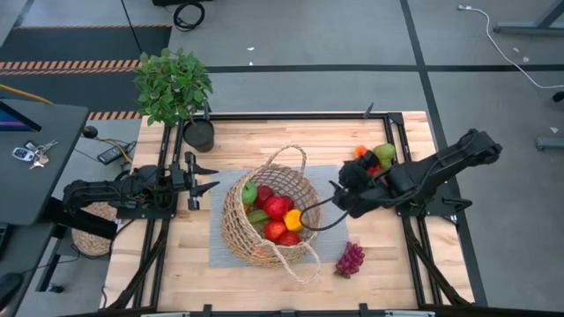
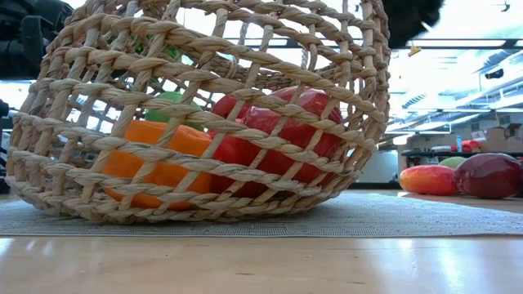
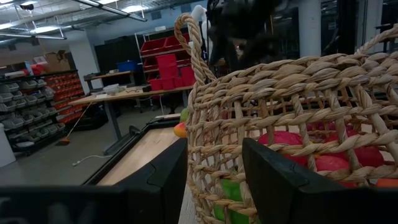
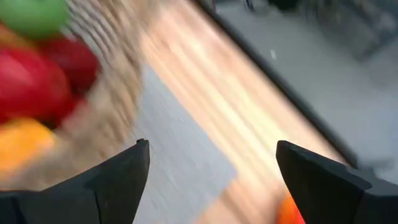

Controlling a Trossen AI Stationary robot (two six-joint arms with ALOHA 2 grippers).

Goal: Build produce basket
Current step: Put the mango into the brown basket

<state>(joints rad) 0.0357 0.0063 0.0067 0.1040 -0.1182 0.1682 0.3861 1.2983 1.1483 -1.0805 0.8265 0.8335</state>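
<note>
The left gripper [image 1: 204, 177] is waiting at the left side of the table [image 1: 159, 264], near the basket, its two fingers spread apart with nothing between them. Behind it, a leafy potted plant [image 1: 174, 86] in a small black pot [image 1: 199, 135] is standing at the table's far left corner.

The basket [image 1: 236, 220] is sitting at the table's centre on a grey mat [image 1: 220, 255]. It is a large round basket of tan wicker, loosely woven with open gaps, carrying two looped handles, and it is tilting on its side in the low view. The produce inside [image 1: 277, 208] is showing as red apples, a green apple, a green piece and an orange-yellow piece, all piled together. No brand, label or writing is readable on the basket or produce.

The right gripper [image 1: 344, 195] is hanging just beside the basket's right rim, its fingers wide apart and holding nothing. Behind the right arm, a green pear [image 1: 384, 153] with red and orange pieces is lying on the table. Purple grapes [image 1: 350, 260] are resting on the wood just off the mat's near right corner.
</note>
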